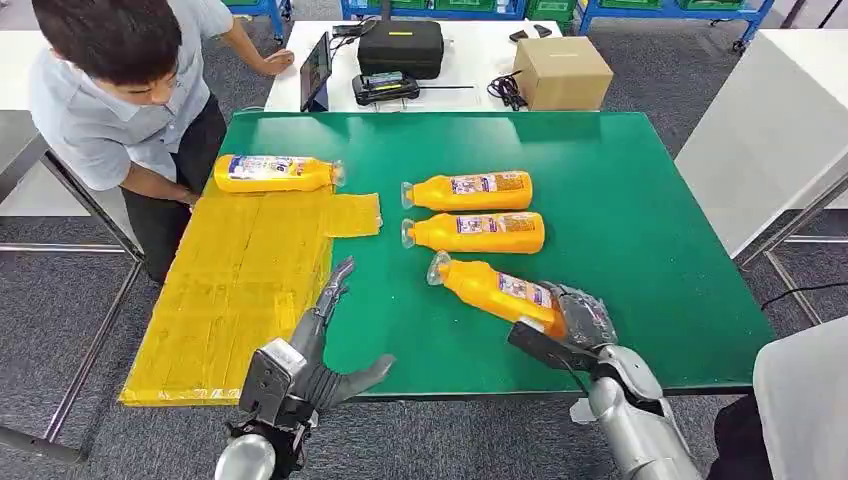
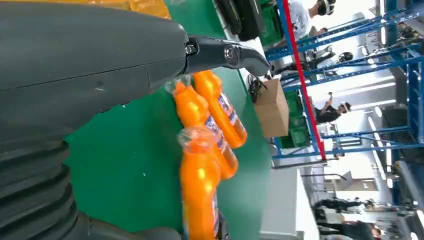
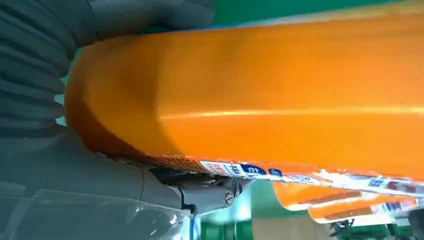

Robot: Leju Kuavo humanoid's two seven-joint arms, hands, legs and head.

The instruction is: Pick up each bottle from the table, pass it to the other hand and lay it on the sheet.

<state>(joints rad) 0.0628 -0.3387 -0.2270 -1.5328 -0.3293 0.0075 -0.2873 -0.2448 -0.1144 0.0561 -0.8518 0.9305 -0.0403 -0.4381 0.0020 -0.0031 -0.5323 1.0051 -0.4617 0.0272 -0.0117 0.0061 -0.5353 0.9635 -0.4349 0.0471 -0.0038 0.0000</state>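
My right hand (image 1: 572, 322) grips the base of an orange bottle (image 1: 492, 289), cap pointing toward the sheet; the bottle (image 3: 260, 95) looms large in the right wrist view. Two more orange bottles (image 1: 470, 191) (image 1: 478, 232) lie side by side on the green table (image 1: 640, 230) just beyond it. A fourth bottle (image 1: 272, 173) lies at the far end of the yellow sheet (image 1: 240, 290). My left hand (image 1: 318, 345) hovers open at the sheet's right edge, fingers stretched out, holding nothing. The left wrist view shows three bottles (image 2: 205, 145) past its thumb.
A person (image 1: 130, 90) leans over the table's far left corner by the sheet. Behind the green table stands a white table with a cardboard box (image 1: 562, 72), a black case (image 1: 400, 45) and a tablet (image 1: 316, 70). Another white table (image 1: 770, 130) stands to the right.
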